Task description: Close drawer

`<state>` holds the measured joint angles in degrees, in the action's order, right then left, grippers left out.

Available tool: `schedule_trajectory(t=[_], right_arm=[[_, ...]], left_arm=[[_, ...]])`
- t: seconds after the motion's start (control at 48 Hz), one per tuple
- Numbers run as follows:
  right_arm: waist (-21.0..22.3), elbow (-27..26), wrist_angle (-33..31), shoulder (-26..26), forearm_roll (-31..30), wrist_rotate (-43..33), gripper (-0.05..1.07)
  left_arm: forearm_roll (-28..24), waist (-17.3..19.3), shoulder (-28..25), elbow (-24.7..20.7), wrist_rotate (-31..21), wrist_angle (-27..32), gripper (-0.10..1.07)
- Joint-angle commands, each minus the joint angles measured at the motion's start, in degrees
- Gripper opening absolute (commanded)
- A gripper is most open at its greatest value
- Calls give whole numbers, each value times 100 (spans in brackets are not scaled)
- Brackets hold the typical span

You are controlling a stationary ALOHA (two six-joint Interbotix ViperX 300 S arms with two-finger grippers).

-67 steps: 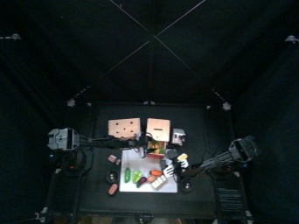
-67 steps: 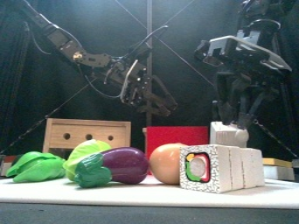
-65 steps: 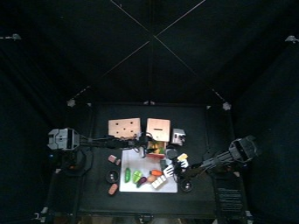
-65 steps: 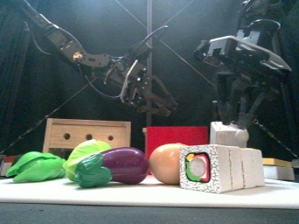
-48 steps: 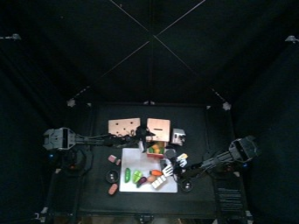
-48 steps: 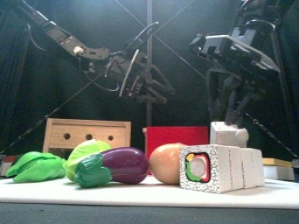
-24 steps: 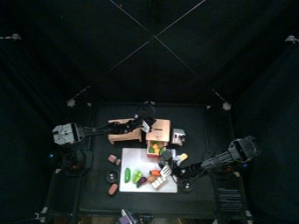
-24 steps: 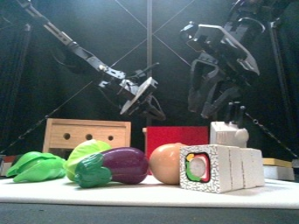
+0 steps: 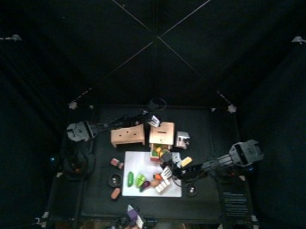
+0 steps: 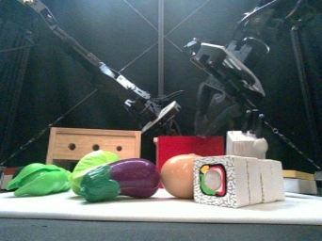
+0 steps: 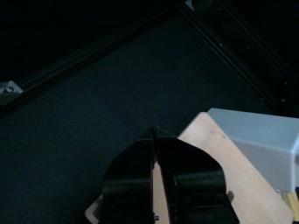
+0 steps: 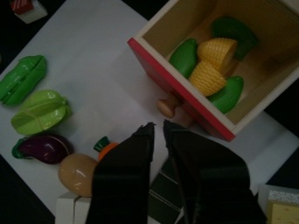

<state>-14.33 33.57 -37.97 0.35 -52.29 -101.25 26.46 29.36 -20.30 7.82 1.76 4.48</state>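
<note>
So the red drawer [image 12: 146,63] sits at the middle of the table [image 9: 102,121], and it's open: looking down from the right wrist you can see straight into it, with yellow corn [image 12: 211,63] and a few green veggies inside. Its little knob [image 12: 173,107] pokes out of the red face on the side toward the white mat [image 12: 100,70]. The right gripper [image 12: 159,140] hangs over the mat just in front of that knob, fingers only slightly apart, nothing between them, not touching the drawer. The left gripper [image 11: 158,162] is out past the far side of the drawer, over bare table, right by the edge of the wooden box [image 11: 251,144] that the drawer slides out of. Its fingers are down to a sliver of a gap and they're not pinching anything either. On the mat in front of the drawer there's an eggplant [image 10: 126,177], some lettuce [image 10: 38,179], an onion [image 10: 183,174] and a sushi block [image 10: 246,181].
</note>
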Motion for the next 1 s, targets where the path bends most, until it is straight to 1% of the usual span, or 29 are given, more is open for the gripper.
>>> schedule_trajectory(t=[0.0,0.125,0.229,0.458,0.625,0.979], right_arm=[[88,-97,62,-53,-79,9,53],[202,-123,185,18,-97,9,45],[325,-123,290,97,-167,9,42],[545,-202,343,316,-316,9,42],[729,-211,316,343,-404,18,42],[949,-220,-105,316,-457,18,42]], left_arm=[[79,97,18,-264,0,290,40],[141,149,-18,-308,0,606,39],[132,149,-18,-308,9,738,39],[105,158,-18,-281,9,773,39],[44,158,-18,-272,18,773,39],[-44,141,-26,-246,18,773,39]])
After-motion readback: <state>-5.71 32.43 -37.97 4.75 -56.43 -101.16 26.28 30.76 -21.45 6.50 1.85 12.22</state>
